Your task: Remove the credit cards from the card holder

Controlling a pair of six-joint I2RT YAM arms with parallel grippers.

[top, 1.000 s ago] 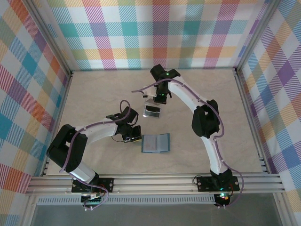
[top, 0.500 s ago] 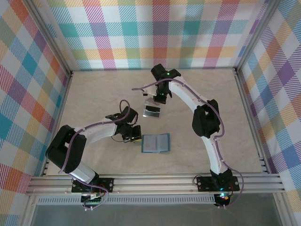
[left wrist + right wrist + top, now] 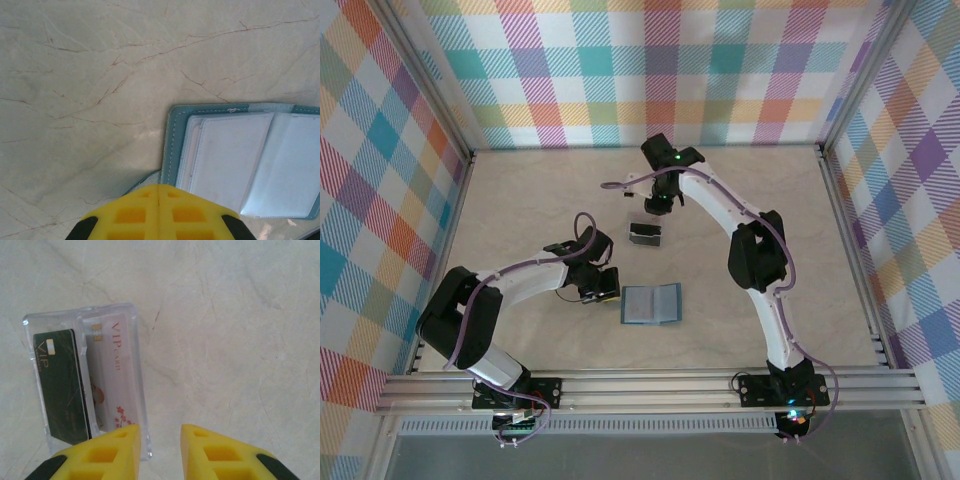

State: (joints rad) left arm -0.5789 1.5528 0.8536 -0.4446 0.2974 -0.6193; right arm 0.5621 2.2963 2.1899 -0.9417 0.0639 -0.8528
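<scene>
Now the card holder [image 3: 651, 303] lies open at lower centre, long axis left-right, with the left claw [image 3: 159, 189] pressed together at its left edge. The credit cards [image 3: 85, 385] lie side by side, lengthwise up the right wrist view, with the right claw [image 3: 160, 432] parted just beside them.

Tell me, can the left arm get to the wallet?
Probably yes. The left tool, shut, sits right beside the open wallet, and nothing lies between them.

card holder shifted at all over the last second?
No. The card holder sits at the same spot and angle against the near aluminium rail in the top view.
</scene>
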